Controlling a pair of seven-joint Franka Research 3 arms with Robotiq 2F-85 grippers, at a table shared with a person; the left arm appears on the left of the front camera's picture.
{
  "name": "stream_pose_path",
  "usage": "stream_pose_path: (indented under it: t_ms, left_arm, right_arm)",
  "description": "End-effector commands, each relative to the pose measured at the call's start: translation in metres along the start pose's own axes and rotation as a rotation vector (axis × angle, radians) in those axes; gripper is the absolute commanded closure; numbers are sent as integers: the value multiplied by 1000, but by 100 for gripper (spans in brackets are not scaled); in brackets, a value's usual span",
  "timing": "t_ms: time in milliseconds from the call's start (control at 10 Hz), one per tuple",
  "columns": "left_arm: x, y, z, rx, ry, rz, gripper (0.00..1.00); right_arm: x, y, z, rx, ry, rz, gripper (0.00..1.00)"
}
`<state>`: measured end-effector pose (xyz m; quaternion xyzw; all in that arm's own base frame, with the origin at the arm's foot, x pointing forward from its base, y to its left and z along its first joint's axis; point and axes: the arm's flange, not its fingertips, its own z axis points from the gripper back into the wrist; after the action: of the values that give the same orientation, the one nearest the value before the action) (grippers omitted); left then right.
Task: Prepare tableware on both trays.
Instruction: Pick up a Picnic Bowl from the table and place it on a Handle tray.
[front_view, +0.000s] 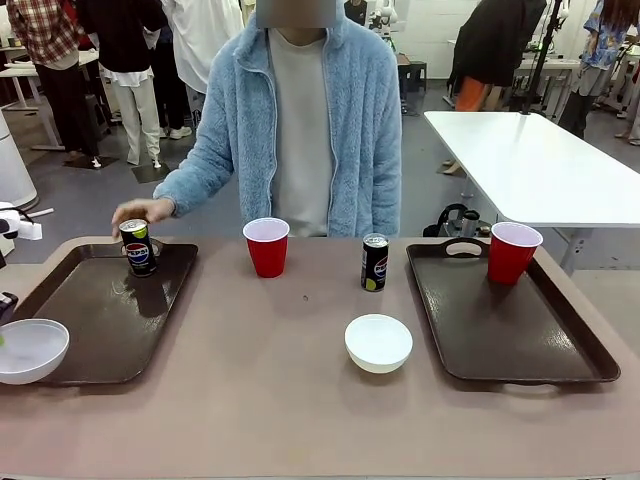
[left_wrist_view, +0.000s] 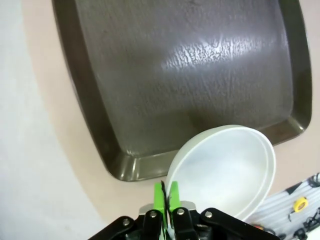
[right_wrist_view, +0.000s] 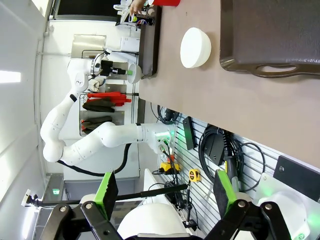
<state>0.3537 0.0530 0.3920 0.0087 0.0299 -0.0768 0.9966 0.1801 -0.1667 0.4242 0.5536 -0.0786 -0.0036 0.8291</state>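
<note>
Trays 2: left tray (front_view: 100, 305) 9 o'clock, right tray (front_view: 525, 335) 3. Cups 2: red cup (front_view: 267, 247) 11, second cup (front_view: 513, 252) on right tray. Cans 2: Pepsi can (front_view: 138, 247) on left tray, second can (front_view: 375, 262) 1. Bowls 2 — loose bowl (front_view: 378, 342) centre; left tool (left_wrist_view: 166, 191) clamped on held bowl (front_view: 30, 350) rim, 8. Right tool (right_wrist_view: 165, 180) apart, empty.

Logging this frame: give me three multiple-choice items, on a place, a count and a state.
1. Where does the Pepsi can stand? A. on the left tray B. on the right tray C. on the bare table
2. How many red cups show in front view? A. one B. two C. three
3. The left gripper has its jaws: A. open B. shut on the white bowl's rim C. shut on a can
1 A: it stands at that tray's far corner, under the person's hand. 2 B: one on the table, one on the right tray. 3 B: the green pads pinch the rim.
</note>
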Motion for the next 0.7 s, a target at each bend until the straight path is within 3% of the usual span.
stream_pose_path:
  t_ms: [0,100,600]
  left_arm:
    - [4,-3,2,-2,-10,11,100]
    - [0,0,0,0,0,0,96]
    - [62,-19,-4,-95,-30,-8,96]
  right_arm:
    - [2,2,1,9,-14,-9,0]
    - [2,2,1,9,-14,-9,0]
    - [2,2,1,9,-14,-9,0]
